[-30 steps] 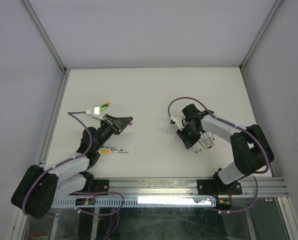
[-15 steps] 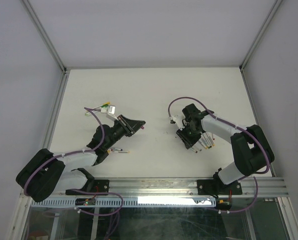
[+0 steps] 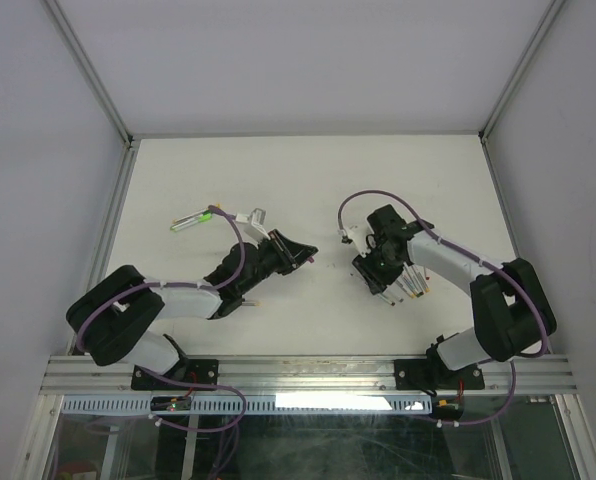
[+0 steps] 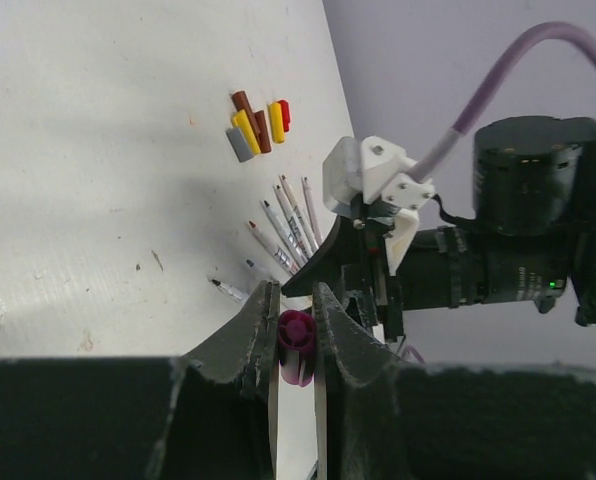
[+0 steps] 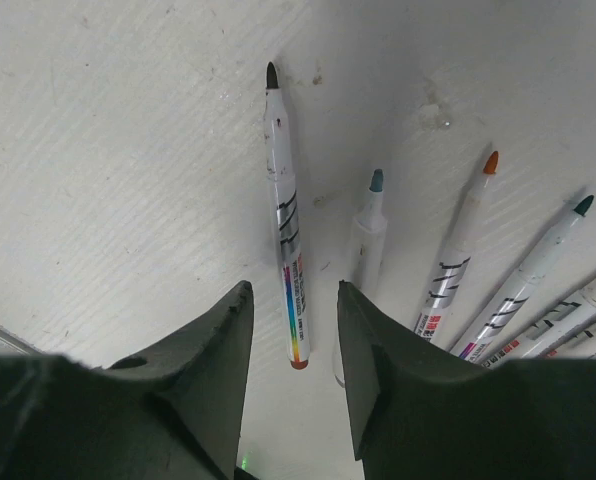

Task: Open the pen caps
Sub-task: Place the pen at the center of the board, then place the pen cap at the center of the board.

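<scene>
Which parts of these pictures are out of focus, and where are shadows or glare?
Left wrist view: the near fingers pinching the purple cap look soft, the loose pen caps are sharper, a broad soft shadow lies on the table. Right wrist view: fingers blurred, pens crisp. Top view: even light, glare on the front rail.

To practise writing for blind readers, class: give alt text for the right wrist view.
Two dark fingers stand open above uncapped pens lying on a white table. A black-tipped pen lies in line with the gap between them; blue-, orange- and teal-tipped ones fan out to its right.
</scene>
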You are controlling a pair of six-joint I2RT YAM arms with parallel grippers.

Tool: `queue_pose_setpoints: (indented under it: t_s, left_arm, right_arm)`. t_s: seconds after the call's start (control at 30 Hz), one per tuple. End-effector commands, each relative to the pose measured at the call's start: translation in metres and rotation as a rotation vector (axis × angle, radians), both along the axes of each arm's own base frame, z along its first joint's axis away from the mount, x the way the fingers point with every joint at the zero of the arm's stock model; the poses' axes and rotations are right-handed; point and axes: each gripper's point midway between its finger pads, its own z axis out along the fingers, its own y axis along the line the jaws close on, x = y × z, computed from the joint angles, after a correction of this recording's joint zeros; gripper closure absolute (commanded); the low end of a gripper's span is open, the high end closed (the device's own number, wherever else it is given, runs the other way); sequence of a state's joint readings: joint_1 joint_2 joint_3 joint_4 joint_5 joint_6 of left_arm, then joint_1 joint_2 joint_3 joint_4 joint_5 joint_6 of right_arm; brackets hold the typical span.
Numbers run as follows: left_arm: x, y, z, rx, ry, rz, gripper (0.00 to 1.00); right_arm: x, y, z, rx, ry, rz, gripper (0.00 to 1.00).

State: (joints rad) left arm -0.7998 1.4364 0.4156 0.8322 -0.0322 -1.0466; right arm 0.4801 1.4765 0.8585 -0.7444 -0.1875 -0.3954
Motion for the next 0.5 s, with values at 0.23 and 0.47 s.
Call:
queue_pose_setpoints:
  t_s: [0.23,0.47]
  left_arm:
    - [0.014,-0.040,-0.024,0.104,0.027,0.011,1.00]
    - [0.022,-0.061,-0.047,0.189,0.092,0.009,1.00]
  right_arm:
    - [0.019,0.010,0.035,0.122,-0.123,-0.008,0.54]
    - [0.026,0.007,0.053,0.176,-0.182,-0.036,0.52]
